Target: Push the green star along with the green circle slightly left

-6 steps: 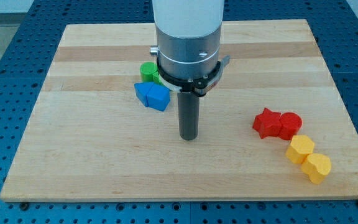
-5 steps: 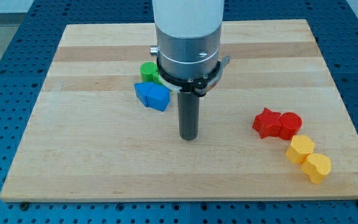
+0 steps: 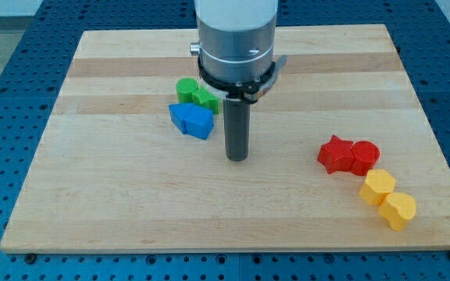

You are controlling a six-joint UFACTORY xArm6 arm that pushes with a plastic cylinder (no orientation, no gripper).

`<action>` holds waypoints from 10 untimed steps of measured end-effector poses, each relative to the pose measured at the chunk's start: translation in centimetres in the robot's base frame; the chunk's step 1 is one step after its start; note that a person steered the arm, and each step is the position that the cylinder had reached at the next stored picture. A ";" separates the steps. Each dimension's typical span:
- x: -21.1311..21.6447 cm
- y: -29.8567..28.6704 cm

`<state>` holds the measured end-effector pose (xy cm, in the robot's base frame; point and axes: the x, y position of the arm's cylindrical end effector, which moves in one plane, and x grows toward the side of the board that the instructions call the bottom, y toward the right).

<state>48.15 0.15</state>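
The green circle (image 3: 185, 90) sits left of the board's centre. The green star (image 3: 205, 99) touches its right side and is partly hidden behind the arm's body. My tip (image 3: 237, 158) rests on the board below and to the right of both green blocks, clear of them. Two blue blocks (image 3: 191, 120) lie together just below the green pair, to the left of my tip.
A red star (image 3: 334, 153) and a red circle (image 3: 365, 157) sit together at the view's right. A yellow hexagon (image 3: 378, 188) and a yellow heart (image 3: 399, 210) lie below them near the wooden board's (image 3: 92, 179) bottom right corner.
My tip has moved a little toward the view's top, and more of the green star shows beside the arm. The blocks have not moved.
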 end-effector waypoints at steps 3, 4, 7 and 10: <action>-6.8 0.5; -10.2 -0.4; -10.6 -5.0; -11.0 -7.8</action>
